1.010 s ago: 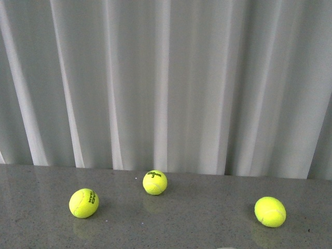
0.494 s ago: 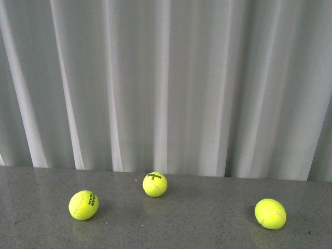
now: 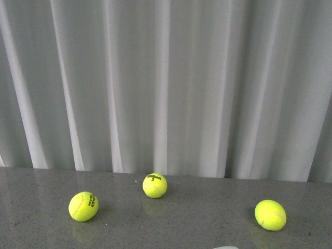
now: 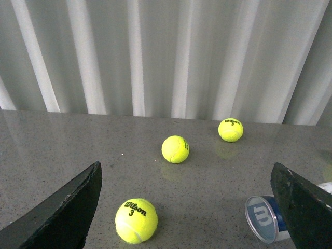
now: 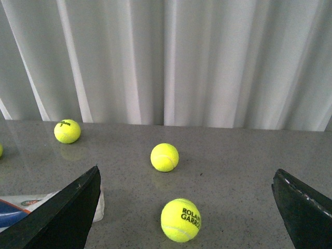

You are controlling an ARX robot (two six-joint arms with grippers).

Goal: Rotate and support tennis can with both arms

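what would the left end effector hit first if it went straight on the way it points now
Likely the Wilson 3 ball, nearest ahead of the left end effector, though slightly off its centre line; depth is unclear.

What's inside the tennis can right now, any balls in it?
Cannot tell. The tennis can lies on its side on the table; a lid with a W logo covers its facing end, and the left jaws hide most of its body. Three balls lie loose outside it.
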